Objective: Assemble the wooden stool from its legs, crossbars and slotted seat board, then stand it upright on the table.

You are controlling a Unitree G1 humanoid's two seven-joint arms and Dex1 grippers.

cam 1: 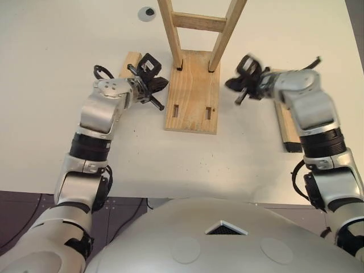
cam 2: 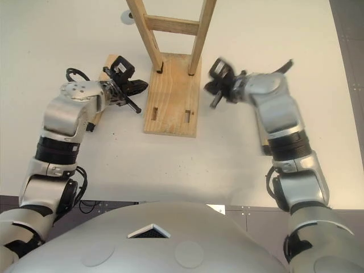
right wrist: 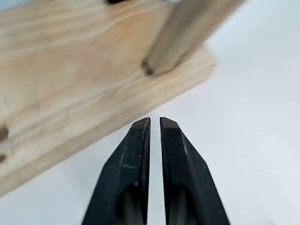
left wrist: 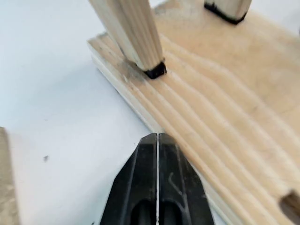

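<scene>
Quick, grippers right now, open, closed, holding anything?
Left gripper: closed, holding nothing.
Right gripper: closed but for a sliver, holding nothing.

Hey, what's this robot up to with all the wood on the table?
It is building a wooden stool. The seat board lies flat on the table, with two legs joined by a crossbar standing in its far slots. The near slots are empty. The left gripper and right gripper flank the board, shut and holding nothing.
</scene>
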